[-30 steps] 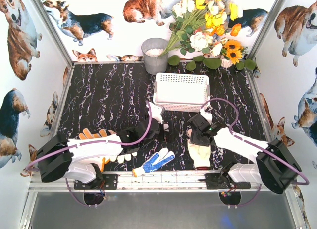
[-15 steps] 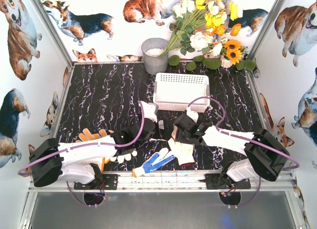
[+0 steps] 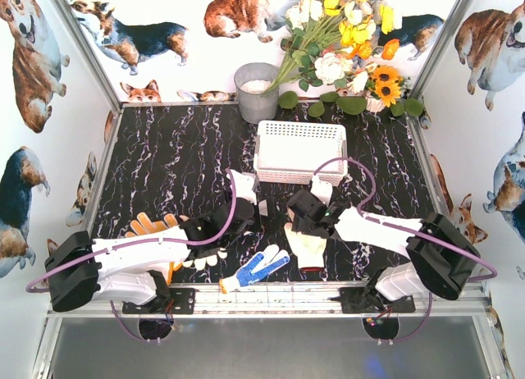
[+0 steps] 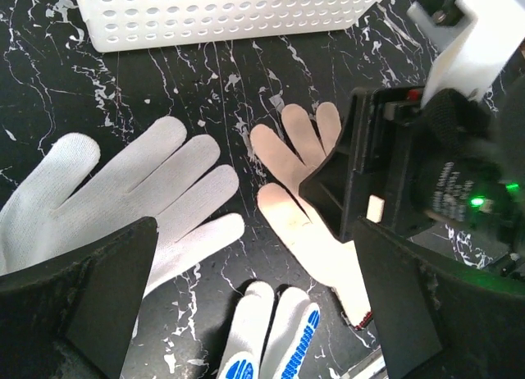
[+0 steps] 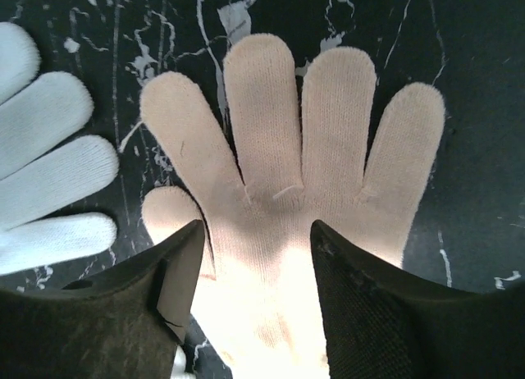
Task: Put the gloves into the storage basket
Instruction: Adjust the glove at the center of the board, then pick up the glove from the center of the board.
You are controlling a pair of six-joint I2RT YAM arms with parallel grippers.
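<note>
Gloves lie spread along the near half of the black marbled bench (image 3: pixel 164 166), none of them in the storage basket (image 3: pixel 299 152). Farthest left, an orange-yellow glove (image 3: pixel 148 224) peeks out from beside the left arm, fingers pointing away from the bases. The left end effector (image 4: pixel 254 227) hangs well above the bench with its jaws spread wide and nothing between them. Its wrist view shows a white glove (image 4: pixel 123 190) flat on the bench, fingers fanned toward the basket. Just beside and nearer the bases, a blue-dotted glove (image 3: pixel 256 269) lies at a slant. Right of these, a pale yellow glove (image 3: pixel 308 249) lies flat with its fingers toward the basket and its cuff toward the near edge. The right end effector (image 5: pixel 256 231) sits directly over the palm of this glove, jaws partly apart, both over it, not pinching the fabric; whether they touch it cannot be told. The basket stands behind all of this, well apart from the gloves, with a grey metal bucket (image 3: pixel 257 92) and flowers (image 3: pixel 344 34) at the back wall.
</note>
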